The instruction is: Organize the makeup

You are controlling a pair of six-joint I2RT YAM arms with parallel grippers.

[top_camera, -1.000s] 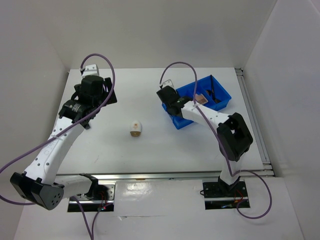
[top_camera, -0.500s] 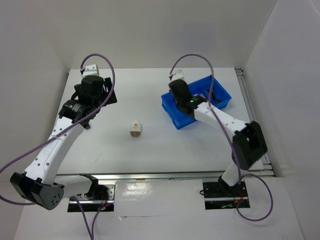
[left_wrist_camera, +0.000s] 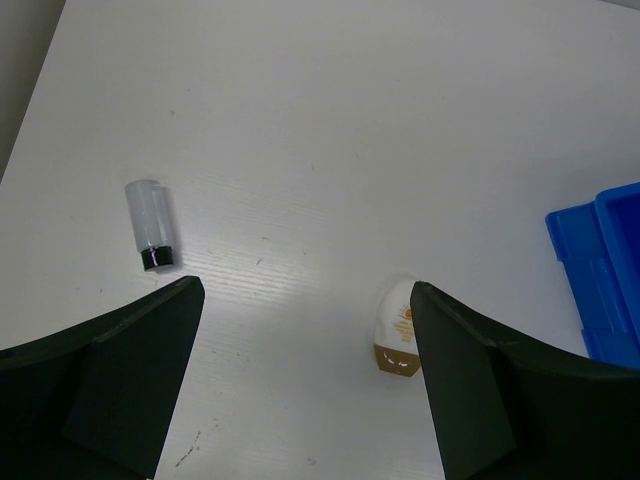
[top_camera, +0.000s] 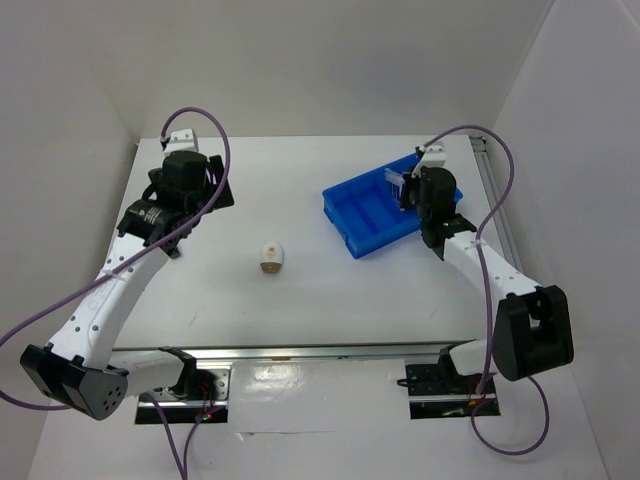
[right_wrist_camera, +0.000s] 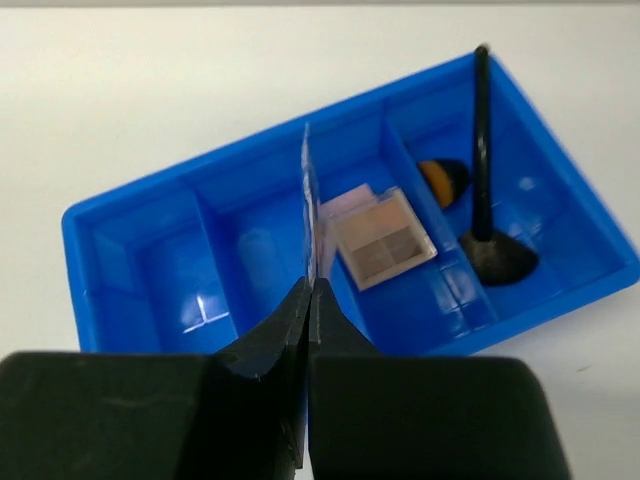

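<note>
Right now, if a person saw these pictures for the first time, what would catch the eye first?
The blue tray at the table's far right stands out, with a pink-tan compact in a middle compartment and a black brush in the end one. Over it, the right jaws are shut on a thin pale sheet. A white egg-shaped bottle lies alone near the middle of the table.

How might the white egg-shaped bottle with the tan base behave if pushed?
The white egg-shaped bottle has rounded sides, so it would probably roll or wobble rather than slide. It looks small, so likely light. Its flat-looking tan base may let it stand steady.
</note>
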